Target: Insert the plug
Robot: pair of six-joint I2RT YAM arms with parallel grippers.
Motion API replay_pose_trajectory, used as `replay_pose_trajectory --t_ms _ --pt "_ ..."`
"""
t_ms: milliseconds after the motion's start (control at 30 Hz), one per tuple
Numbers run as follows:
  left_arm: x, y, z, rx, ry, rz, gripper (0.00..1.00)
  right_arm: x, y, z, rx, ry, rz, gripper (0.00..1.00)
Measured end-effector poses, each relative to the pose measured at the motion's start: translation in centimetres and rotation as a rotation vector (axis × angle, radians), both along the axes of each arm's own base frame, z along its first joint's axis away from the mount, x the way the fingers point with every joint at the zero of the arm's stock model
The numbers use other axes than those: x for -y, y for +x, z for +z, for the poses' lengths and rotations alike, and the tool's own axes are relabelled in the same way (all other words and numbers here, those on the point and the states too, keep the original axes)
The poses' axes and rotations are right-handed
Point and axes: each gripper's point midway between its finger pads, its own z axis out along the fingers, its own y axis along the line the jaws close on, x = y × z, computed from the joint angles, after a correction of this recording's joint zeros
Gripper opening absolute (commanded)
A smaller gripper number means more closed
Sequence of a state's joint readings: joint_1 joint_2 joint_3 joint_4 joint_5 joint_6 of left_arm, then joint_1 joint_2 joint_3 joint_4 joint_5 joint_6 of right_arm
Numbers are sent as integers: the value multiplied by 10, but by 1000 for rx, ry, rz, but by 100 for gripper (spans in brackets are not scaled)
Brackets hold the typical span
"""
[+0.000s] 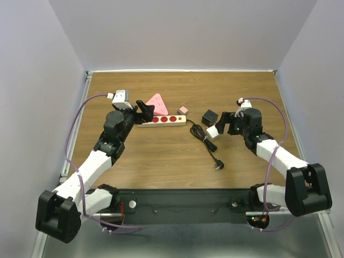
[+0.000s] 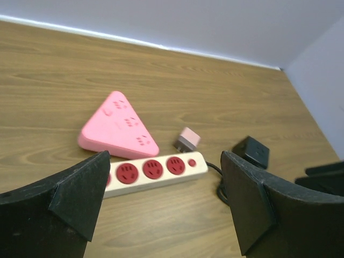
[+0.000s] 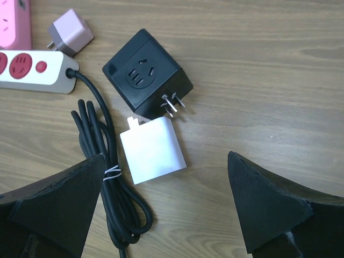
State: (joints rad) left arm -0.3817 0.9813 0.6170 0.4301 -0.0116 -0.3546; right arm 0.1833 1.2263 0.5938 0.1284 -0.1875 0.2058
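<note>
Triangular socket (image 1: 157, 101) behind power strip (image 1: 161, 120); cube adapter (image 1: 209, 116) to its right

Table (image 1: 161, 161): mid-brown wood w/ darker grain streaks. Power strip (image 2: 156, 173): cream body, 4 red sockets + small red button at the right end. Triangular socket block (image 2: 119, 126) just far of it: bright pink all over. Small adapter (image 2: 188, 138) to the right: pale pink-lilac. Cube adapter (image 3: 146, 72): matte black, silver prongs (image 3: 171, 103). Flat plug block (image 3: 153, 150) beside it: plain white. Cable (image 3: 94, 134): black, thin white tie (image 3: 112, 172) round the coil. Arms (image 1: 88, 169): white shells, black joints, w/ purple leads (image 1: 72, 134). Walls (image 1: 183, 32): pale grey-lilac.
</note>
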Motion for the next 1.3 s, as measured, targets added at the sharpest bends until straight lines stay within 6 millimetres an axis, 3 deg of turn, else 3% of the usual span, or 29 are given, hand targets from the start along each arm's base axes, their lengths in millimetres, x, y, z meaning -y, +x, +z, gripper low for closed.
replay_pose_trajectory --t_ms 333,600,900,1200,1300 --pt "36 -5 -24 -88 -7 -131 94 -17 -9 -23 -93 -64 36 100" --pt "46 3 -14 -81 -1 -150 94 -25 -21 -49 -181 -119 66 100" --pt "64 4 -27 -125 21 -197 94 -25 -22 -69 -230 -169 61 100" --pt "79 3 -21 -123 26 -237 94 -21 -10 -70 -221 -223 27 100" --pt "83 3 -19 -120 28 -248 94 -20 -5 -74 -226 -239 22 94"
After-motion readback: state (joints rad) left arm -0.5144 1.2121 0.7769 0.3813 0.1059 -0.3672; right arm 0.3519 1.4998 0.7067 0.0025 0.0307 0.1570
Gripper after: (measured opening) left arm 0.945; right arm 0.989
